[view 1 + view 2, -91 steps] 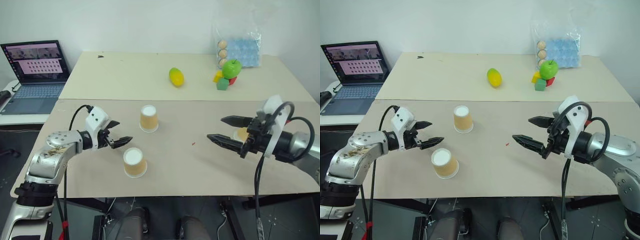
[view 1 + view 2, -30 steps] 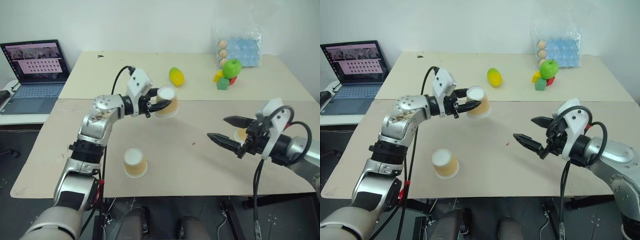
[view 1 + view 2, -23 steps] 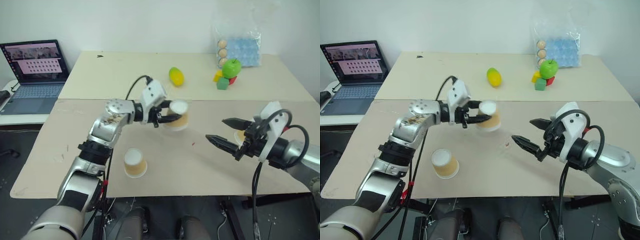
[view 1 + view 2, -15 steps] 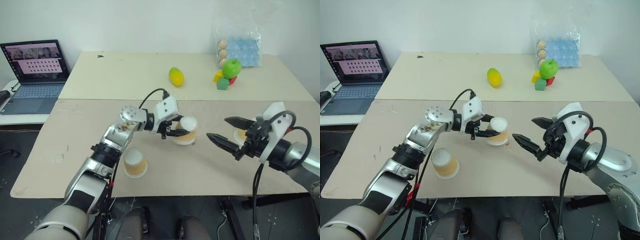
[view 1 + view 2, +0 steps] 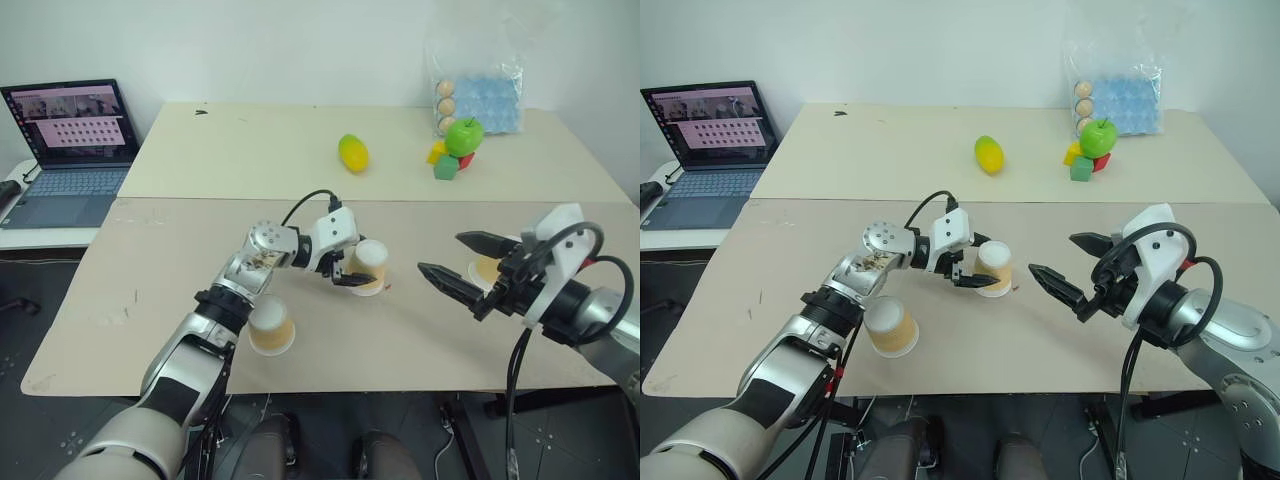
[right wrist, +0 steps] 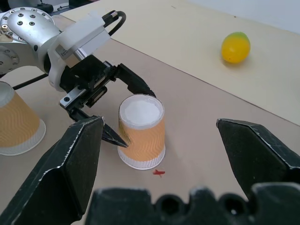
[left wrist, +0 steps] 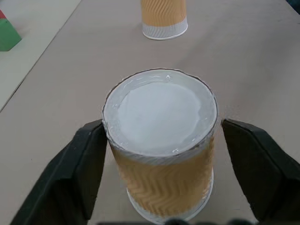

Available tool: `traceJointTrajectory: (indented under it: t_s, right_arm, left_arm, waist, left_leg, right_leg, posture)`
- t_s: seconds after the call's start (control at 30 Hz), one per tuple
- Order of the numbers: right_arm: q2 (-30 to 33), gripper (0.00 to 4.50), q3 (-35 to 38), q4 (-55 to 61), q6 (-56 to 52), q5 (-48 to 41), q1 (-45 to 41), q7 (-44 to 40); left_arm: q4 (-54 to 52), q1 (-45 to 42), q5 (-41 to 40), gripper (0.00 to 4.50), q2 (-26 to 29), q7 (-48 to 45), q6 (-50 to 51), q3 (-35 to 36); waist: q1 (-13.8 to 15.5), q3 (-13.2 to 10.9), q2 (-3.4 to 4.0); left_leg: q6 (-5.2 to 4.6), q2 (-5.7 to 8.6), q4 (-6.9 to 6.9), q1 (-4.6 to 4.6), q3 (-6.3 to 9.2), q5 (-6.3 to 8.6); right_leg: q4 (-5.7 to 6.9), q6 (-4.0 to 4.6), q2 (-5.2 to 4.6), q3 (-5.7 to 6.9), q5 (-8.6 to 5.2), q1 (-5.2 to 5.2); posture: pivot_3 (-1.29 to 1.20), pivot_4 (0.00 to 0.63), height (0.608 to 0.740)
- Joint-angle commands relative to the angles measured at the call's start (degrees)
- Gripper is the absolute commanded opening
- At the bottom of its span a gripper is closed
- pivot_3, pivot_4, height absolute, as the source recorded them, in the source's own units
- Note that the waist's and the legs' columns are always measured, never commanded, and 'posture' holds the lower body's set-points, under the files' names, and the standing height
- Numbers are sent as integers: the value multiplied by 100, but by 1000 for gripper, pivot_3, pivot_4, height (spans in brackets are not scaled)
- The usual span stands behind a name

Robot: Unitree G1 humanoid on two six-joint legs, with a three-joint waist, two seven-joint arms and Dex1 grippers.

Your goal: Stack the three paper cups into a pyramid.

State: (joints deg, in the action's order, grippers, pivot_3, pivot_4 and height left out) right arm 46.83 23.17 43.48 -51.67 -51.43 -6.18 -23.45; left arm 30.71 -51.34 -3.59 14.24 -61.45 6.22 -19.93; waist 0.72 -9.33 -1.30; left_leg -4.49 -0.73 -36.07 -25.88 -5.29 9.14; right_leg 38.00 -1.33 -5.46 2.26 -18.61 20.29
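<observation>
Three tan paper cups stand upside down on the beige table (image 5: pixel 150 300). One cup (image 5: pixel 369 266) stands at the middle, and my left gripper (image 5: pixel 354 265) is open around it. In the left wrist view both black fingers (image 7: pixel 79 173) stand a small gap off the sides of this cup (image 7: pixel 161 150). A second cup (image 5: pixel 270 326) stands near the front edge, beside my left forearm. The third cup (image 5: pixel 487 268) is on the right, partly hidden behind my right gripper (image 5: pixel 442 253), which hovers open and empty, pointing at the middle cup.
On the far table lie a yellow-green fruit (image 5: pixel 352 153), a green apple (image 5: pixel 463 135) on coloured blocks (image 5: pixel 445 166), and a bag with eggs (image 5: pixel 480 92). A laptop (image 5: pixel 72 140) sits at the far left. The table's front edge runs just in front of the near cup.
My left gripper carried the cup from the back left down to the middle of the table, set it down upside down and opened. The right gripper stayed in place.
</observation>
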Motion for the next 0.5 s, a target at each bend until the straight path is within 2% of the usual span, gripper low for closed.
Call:
traceJointTrajectory:
  t_s: [0.03,0.23,0.5]
  right_arm:
    - [106,4500,142,112,106,-49,-76,-9]
    - [159,4500,-1,-71,171,50,-190,-135]
    - [175,4500,-132,-226,206,205,-374,-259]
  left_arm:
    - [-190,-207,-72,4397,-15,-43,104,186]
    - [-914,-389,-608,4397,-12,-139,1135,578]
    - [-1889,-524,-1073,4397,126,-277,2171,760]
  waist:
    - [0,0,0]
    - [2,0,0]
    - [-3,0,0]
  left_leg:
    - [0,0,0,0,0,0]
    - [0,0,-3,-2,1,0]
    - [-2,0,-11,-7,2,1]
  right_leg:
    - [0,0,0,0,0,0]
    - [1,0,1,1,0,0]
    - [1,-3,7,1,1,0]
  posture:
    - [0,150,740]
    - [0,150,740]
    - [0,150,740]
